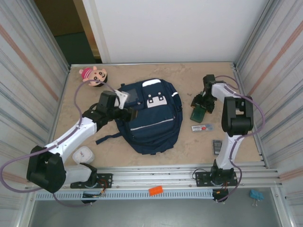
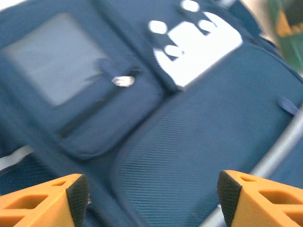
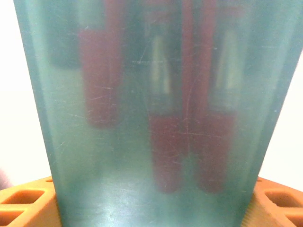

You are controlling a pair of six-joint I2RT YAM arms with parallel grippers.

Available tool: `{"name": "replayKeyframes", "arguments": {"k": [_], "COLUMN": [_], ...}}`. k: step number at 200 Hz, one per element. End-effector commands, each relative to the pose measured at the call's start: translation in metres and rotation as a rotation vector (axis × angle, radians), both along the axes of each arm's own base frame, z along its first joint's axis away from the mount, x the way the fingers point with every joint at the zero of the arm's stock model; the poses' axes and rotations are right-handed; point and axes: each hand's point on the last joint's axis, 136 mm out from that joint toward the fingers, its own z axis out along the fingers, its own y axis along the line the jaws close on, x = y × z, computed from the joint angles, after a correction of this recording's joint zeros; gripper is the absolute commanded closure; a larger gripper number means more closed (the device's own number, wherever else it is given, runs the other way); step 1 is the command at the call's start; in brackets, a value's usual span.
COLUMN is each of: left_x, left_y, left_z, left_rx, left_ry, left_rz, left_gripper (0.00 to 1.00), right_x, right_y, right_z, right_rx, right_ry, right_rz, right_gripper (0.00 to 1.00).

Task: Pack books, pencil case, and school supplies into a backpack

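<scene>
The navy backpack (image 1: 154, 125) lies flat in the middle of the table, white patches up. My left gripper (image 1: 124, 101) hovers open over its upper left part; in the left wrist view the fingers (image 2: 154, 194) stand wide apart above the blue fabric (image 2: 189, 132), holding nothing. At the right, my right gripper (image 1: 201, 106) is down on the green pencil case (image 1: 198, 115). In the right wrist view the case (image 3: 151, 118) fills the gap and both orange fingers (image 3: 28, 203) press its sides. A white-and-red stick (image 1: 202, 127) and a dark flat device (image 1: 217, 146) lie nearer. The books are out of view.
A pink plush doll (image 1: 93, 74) lies at the far left corner. A white rounded thing lies near the left arm's base. Metal walls close in the table on both sides. A small orange piece (image 1: 155, 190) sits on the front rail.
</scene>
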Motion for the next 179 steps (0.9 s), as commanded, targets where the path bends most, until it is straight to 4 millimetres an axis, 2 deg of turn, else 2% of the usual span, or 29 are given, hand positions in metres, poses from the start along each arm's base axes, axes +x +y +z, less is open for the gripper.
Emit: {"name": "replayKeyframes", "arguments": {"k": [1, 25, 39, 61, 93, 113, 122, 129, 155, 166, 179], "left_x": [-0.039, -0.058, -0.058, -0.052, -0.032, -0.017, -0.013, -0.012, -0.023, -0.029, -0.036], "left_y": [-0.034, -0.061, -0.073, -0.089, -0.099, -0.098, -0.096, -0.096, -0.103, -0.106, -0.108], "left_z": [-0.008, -0.028, -0.038, -0.055, -0.083, -0.085, -0.081, -0.077, -0.045, -0.026, -0.001], "left_rx": [0.162, 0.288, 0.345, 0.416, 0.522, 0.551, 0.548, 0.538, 0.434, 0.379, 0.306], "left_ry": [-0.114, -0.175, -0.201, -0.209, -0.227, -0.251, -0.264, -0.272, -0.299, -0.307, -0.315], "left_rz": [-0.363, -0.546, -0.589, -0.610, -0.543, -0.451, -0.411, -0.397, -0.427, -0.428, -0.422], "left_gripper": [0.25, 0.21, 0.19, 0.14, 0.11, 0.25, 0.40, 0.55, 0.86, 0.93, 0.98], "right_x": [0.006, -0.010, -0.021, -0.039, -0.061, -0.069, -0.072, -0.073, -0.077, -0.080, -0.083], "right_y": [0.018, 0.034, 0.043, 0.046, 0.047, 0.049, 0.049, 0.049, 0.047, 0.046, 0.044], "right_z": [0.069, 0.109, 0.126, 0.136, 0.131, 0.129, 0.129, 0.130, 0.133, 0.133, 0.132], "right_rx": [0.182, 0.297, 0.348, 0.367, 0.377, 0.391, 0.392, 0.391, 0.394, 0.395, 0.392], "right_ry": [-0.239, -0.350, -0.393, -0.421, -0.417, -0.417, -0.418, -0.421, -0.418, -0.408, -0.392], "right_rz": [0.030, 0.057, 0.077, 0.094, 0.094, 0.099, 0.100, 0.101, 0.101, 0.096, 0.088], "right_gripper": [0.36, 0.36, 0.36, 0.37, 0.37, 0.38, 0.39, 0.39, 0.39, 0.40, 0.40]}}
